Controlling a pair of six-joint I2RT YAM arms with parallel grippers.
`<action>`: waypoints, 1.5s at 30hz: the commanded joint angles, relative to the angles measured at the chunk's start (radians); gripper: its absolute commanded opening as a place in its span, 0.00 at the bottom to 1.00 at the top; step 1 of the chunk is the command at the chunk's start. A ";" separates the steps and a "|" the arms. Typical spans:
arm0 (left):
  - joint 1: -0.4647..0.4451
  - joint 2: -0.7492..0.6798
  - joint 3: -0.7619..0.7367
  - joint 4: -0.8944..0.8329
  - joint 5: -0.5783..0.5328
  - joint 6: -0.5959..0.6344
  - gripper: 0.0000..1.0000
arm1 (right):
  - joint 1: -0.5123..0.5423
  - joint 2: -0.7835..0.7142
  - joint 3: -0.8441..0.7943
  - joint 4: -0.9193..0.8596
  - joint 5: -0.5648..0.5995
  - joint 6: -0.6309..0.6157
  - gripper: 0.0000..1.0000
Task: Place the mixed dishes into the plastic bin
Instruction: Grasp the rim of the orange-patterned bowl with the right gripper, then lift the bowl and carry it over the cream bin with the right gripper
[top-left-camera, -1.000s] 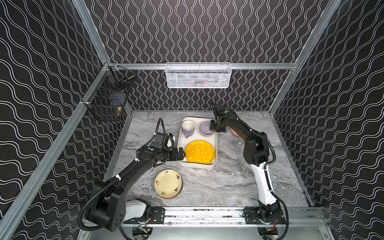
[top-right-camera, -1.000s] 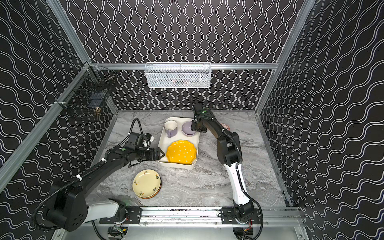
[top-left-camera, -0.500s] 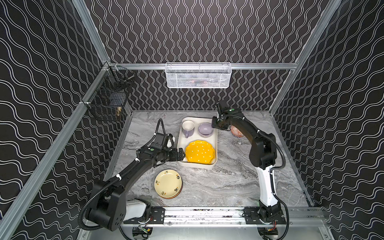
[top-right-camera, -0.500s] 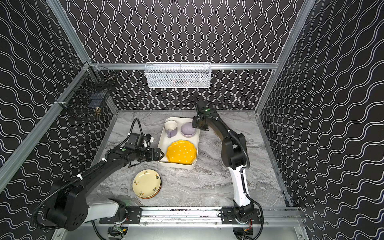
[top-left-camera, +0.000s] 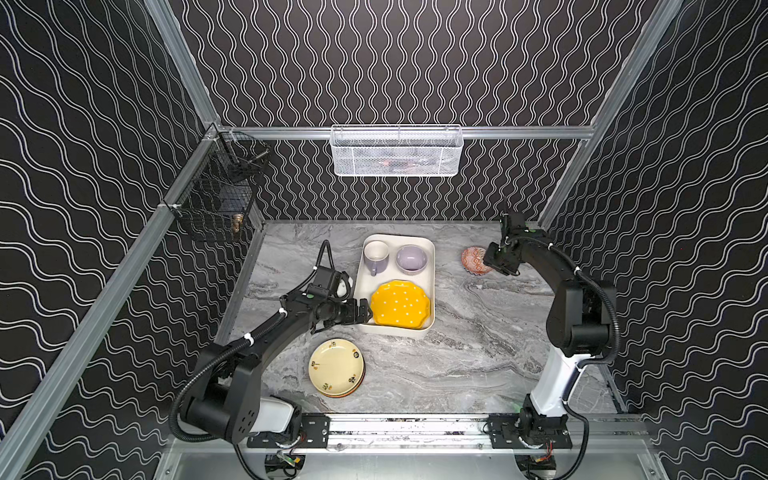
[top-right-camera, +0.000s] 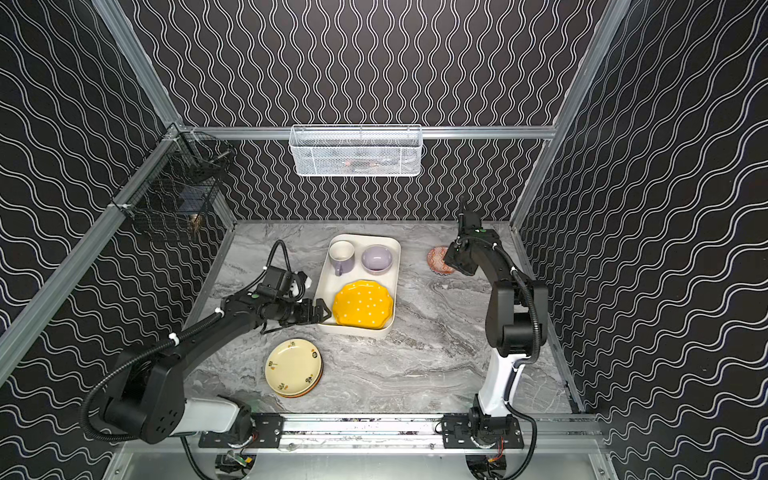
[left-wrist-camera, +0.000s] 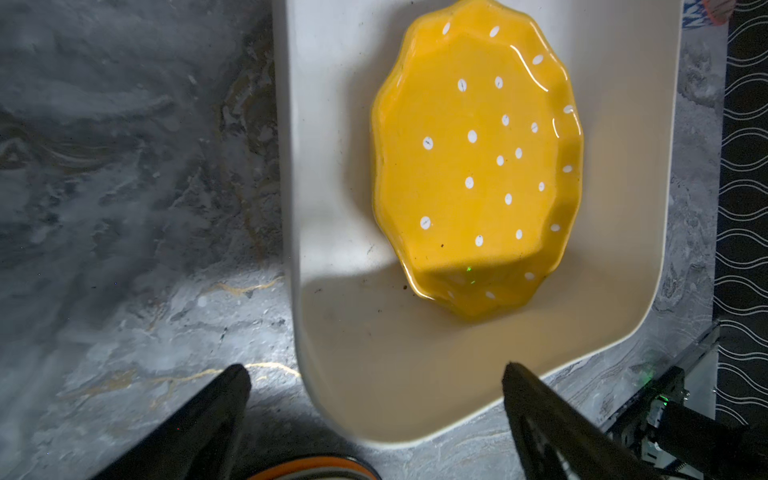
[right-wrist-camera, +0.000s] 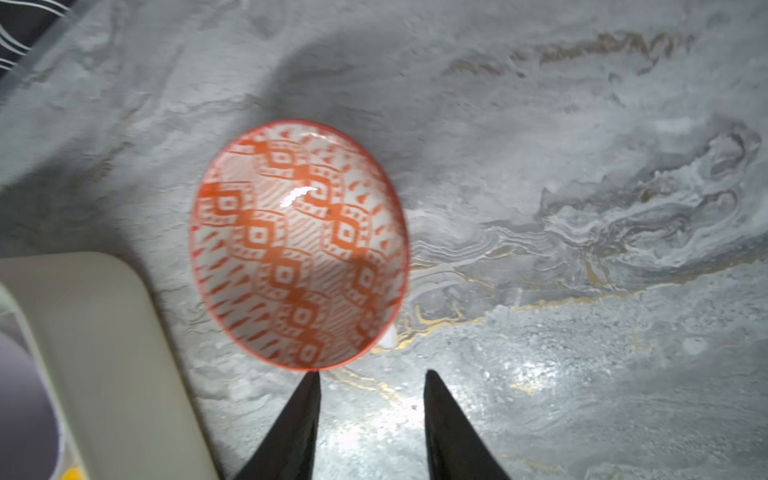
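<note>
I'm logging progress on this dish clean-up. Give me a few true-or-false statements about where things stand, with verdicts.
The yellow plate lies inside the plastic bin. True.
The red-patterned bowl is in the bin. False: it sits on the table, to the right of the bin.
The left hand grips the yellow plate. False: it is open and empty at the bin's rim.
The cream floral plate is outside the bin. True.
The right hand holds nothing. True.
</note>
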 joint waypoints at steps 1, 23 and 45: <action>0.000 0.013 0.017 0.023 0.021 0.017 0.99 | -0.020 0.006 -0.015 0.061 -0.036 -0.003 0.42; -0.143 0.152 0.130 0.028 -0.066 -0.026 0.98 | -0.089 0.185 0.062 0.102 -0.128 -0.017 0.21; -0.163 -0.014 0.066 -0.032 -0.125 -0.004 0.99 | 0.033 0.044 0.154 0.000 -0.094 -0.019 0.05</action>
